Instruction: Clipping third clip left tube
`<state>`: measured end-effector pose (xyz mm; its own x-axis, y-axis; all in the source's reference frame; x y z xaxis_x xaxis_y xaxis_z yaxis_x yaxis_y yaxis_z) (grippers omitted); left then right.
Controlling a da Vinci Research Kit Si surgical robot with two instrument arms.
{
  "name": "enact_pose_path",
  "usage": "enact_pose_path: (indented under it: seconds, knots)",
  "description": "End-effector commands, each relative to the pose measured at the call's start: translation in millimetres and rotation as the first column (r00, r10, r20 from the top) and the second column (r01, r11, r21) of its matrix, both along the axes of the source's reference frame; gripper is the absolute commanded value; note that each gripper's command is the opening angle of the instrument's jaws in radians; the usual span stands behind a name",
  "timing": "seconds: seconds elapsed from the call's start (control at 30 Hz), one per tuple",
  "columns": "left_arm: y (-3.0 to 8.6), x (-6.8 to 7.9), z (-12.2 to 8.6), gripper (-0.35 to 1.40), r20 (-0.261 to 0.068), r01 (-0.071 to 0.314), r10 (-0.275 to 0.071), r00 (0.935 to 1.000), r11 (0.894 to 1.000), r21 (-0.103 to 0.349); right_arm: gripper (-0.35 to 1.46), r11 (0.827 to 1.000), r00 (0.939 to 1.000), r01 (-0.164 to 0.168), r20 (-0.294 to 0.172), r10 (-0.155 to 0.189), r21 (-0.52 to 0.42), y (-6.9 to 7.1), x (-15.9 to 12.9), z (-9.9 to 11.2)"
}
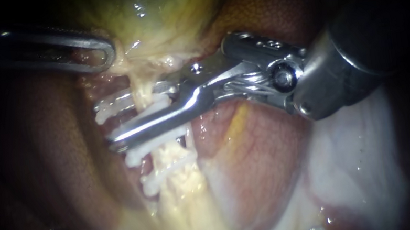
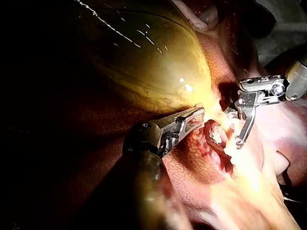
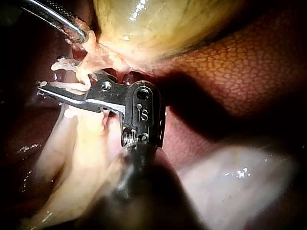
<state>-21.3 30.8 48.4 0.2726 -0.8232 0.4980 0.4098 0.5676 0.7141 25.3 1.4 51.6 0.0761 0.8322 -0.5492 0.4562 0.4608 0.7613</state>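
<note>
Three white clips are counted at the tube (image 1: 179, 179) in the endoscope view, two of them seated across it. An upper clip (image 1: 111, 109) lies in the open hand of the right instrument (image 1: 123, 133), a middle clip (image 1: 134, 157) just below it, and a lower clip (image 1: 151, 183) next to that. Only the lower two are set crosswise and close together.

By that count the task is judged to be near its end. The third clip is not yet closed, and the right instrument has still to close it on the tube. This can be settled, because the tube is seen passing between the two sides of the hand, one behind it and one in front. Both sides of that hand are seen, and they stand open.

The hand of the left instrument (image 1: 108, 53) is clenched on the pale tissue (image 1: 129, 61) where the gallbladder (image 1: 149, 11) narrows, above all three clips. The tube is judged to be kept stretched from there.

Two instruments are counted, along with one gallbladder and one liver (image 1: 265, 6). Only one tube can be made out, running from the gallbladder's narrow end down past the clips. No second tube is seen beside it, so it cannot be confirmed as the left one.
</note>
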Motion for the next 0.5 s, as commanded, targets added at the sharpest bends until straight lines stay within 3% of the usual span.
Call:
enact_pose_path:
  seconds: [0.03, 0.23, 0.5]
  knots:
    - [0.0, 0.0, 0.0, -0.35, 0.000, 0.000, 0.000, 1.0000, 1.000, 0.000, 0.28, 1.000, 1.0000, 0.000, 0.000, 0.000, 0.000, 0.1, 0.0, 0.1]
    - [0.0, 0.0, 0.0, -0.35, -0.001, 0.002, -0.002, 1.0000, 1.000, -0.001, 0.27, 1.000, 0.9997, -0.018, 0.015, 0.018, 0.003, 0.8, -0.3, 0.9]
    - [0.0, 0.0, 0.0, -0.35, -0.001, 0.002, -0.002, 1.0000, 1.000, -0.001, 0.26, 0.998, 0.9968, -0.064, 0.049, 0.064, 0.008, 2.9, -0.7, 3.0]
